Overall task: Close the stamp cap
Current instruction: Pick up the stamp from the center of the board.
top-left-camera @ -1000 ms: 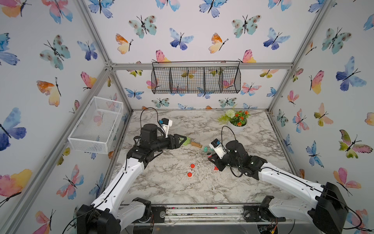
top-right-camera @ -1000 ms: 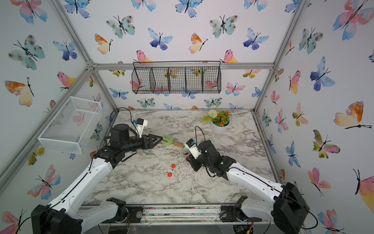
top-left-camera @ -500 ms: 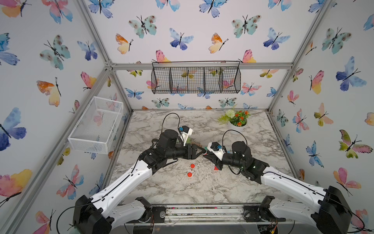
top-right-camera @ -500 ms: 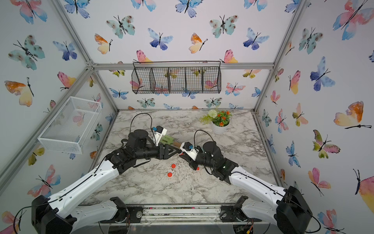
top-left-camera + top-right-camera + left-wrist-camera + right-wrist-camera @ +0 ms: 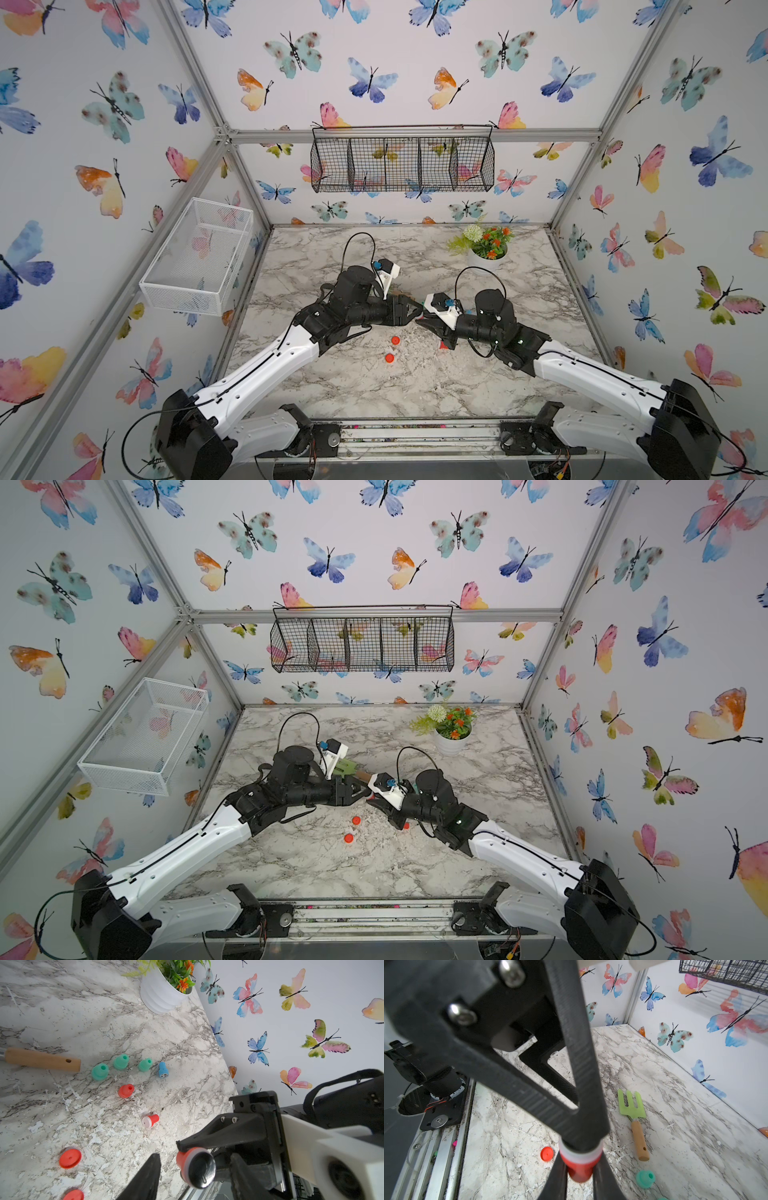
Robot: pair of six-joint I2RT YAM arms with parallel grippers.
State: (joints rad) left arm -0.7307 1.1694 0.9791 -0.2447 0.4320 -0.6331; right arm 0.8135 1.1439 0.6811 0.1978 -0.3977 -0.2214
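My right claw (image 5: 580, 1169) pinches the red cylindrical stamp with a white band (image 5: 196, 1168) above the middle of the marble desk (image 5: 374, 386); my left claw (image 5: 195, 1156) stands spread around its end. Two round red caps (image 5: 395, 340) (image 5: 389, 358) lie toward the front edge, bare room around. Mid-desk: three teal stamps (image 5: 99, 1072) (image 5: 121, 1061) (image 5: 145, 1065), one blue stamp (image 5: 162, 1070), two more red stamps (image 5: 125, 1091) (image 5: 150, 1121).

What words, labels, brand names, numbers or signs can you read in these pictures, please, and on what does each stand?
None: no word, number or sign is readable in any view.
The blue stamp shows a small face pattern, too small to read.
The red stamp in the right gripper bears a faint mark on its dark face, too blurred to read.
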